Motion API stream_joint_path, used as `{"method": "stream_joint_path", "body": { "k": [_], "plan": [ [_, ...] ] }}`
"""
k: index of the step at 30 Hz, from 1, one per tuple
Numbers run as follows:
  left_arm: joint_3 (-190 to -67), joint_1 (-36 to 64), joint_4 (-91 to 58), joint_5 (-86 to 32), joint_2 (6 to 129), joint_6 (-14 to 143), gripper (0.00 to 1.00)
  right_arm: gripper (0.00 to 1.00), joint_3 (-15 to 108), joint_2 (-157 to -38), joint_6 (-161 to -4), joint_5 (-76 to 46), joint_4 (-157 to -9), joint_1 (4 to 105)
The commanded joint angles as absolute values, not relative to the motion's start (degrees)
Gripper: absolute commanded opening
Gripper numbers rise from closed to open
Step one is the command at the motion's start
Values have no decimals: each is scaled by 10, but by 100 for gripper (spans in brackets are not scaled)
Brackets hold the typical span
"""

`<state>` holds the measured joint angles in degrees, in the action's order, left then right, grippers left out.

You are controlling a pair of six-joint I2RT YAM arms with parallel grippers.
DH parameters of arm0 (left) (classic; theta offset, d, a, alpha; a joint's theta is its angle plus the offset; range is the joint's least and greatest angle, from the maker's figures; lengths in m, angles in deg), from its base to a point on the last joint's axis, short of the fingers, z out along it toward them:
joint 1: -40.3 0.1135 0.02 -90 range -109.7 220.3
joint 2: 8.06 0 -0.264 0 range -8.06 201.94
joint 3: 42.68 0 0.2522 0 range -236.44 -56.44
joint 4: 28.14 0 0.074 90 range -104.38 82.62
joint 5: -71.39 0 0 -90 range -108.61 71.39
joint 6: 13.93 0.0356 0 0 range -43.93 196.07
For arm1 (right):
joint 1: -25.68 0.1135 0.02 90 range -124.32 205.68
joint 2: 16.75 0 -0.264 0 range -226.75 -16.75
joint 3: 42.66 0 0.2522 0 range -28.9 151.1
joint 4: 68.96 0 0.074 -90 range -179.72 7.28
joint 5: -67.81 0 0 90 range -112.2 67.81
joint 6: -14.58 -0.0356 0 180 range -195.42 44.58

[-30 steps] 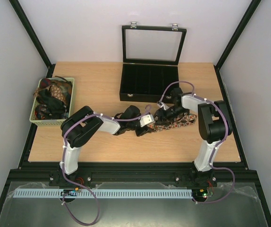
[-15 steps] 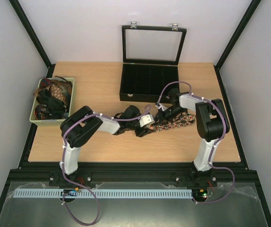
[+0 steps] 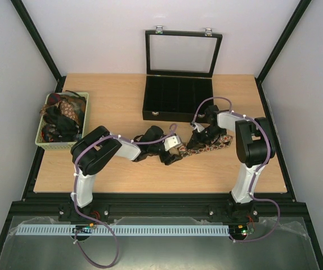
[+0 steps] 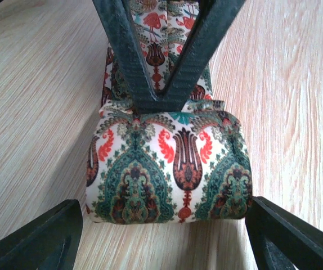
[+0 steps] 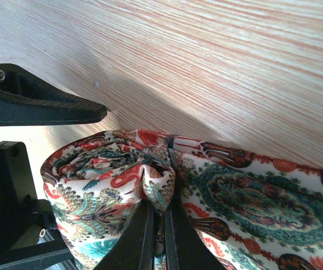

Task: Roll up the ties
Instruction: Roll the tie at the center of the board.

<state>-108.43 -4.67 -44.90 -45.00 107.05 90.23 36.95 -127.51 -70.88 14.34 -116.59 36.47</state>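
My right gripper (image 5: 157, 222) is clamped on the tie's (image 4: 167, 169) rolled end; my left gripper (image 4: 162, 225) straddles it, jaws wide apart.

The top camera looks down from six o'clock toward twelve; both wrist cameras, very close, share one tie (image 4: 167, 174).

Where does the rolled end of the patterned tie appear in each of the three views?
Top external: the tie roll sits just right of centre.
Left wrist: it fills the middle.
Right wrist: lower left.
Shared landmark: the right gripper, shut on it, in all three.
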Motion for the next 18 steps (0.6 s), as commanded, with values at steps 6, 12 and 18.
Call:
{"method": "stream_joint_path", "body": {
  "k": [6,12,18],
  "plan": [
    [-1104,-64,-527,-454,1113,854,82,1,330,-1317,-716,23,-1138,370],
    [-1137,-77,-531,-443,1144,861,74,1,332,-1325,-718,26,-1140,369],
    [-1146,-78,-463,-417,1142,883,47,1,327,-1319,-734,48,-1140,371]
  ]
}}
